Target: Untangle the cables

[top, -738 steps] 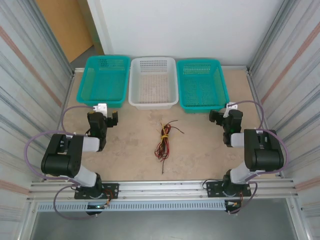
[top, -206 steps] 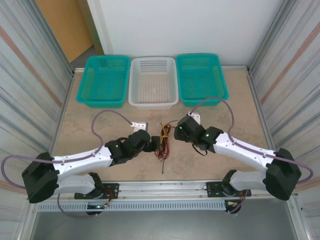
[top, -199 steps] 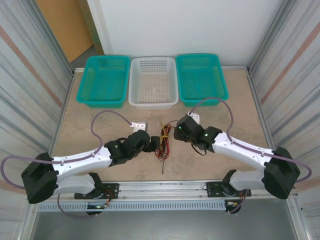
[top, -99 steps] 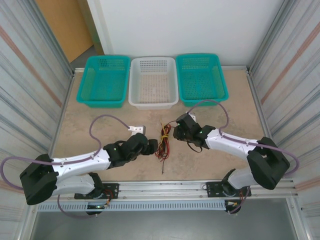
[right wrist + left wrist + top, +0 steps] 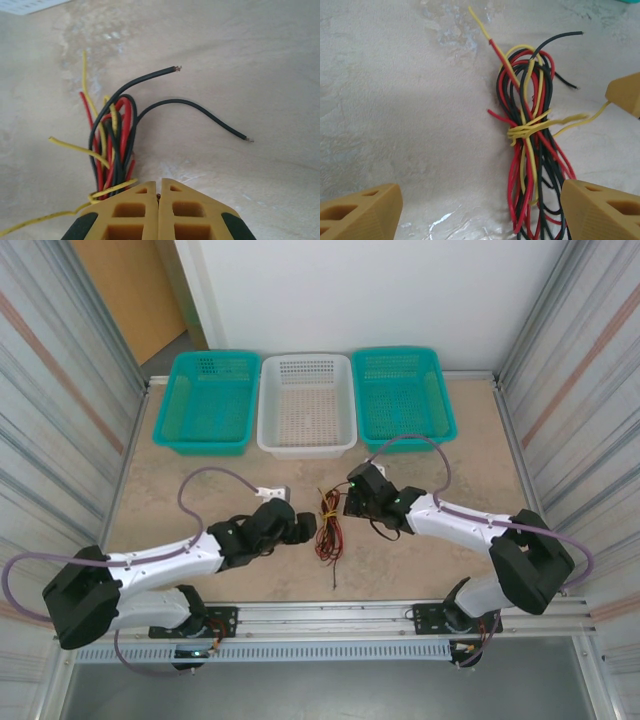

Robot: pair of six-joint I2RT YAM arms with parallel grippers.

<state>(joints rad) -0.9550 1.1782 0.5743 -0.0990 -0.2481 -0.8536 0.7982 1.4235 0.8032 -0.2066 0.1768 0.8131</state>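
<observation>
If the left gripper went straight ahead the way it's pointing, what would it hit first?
Most likely the cables, bundled on the table just ahead of the open left gripper, off-centre between its fingers; depth is hard to judge.

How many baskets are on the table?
3. A teal basket on the left, a white basket in the middle and a teal basket on the right sit side by side along the far edge of the table. None seems hidden.
</observation>
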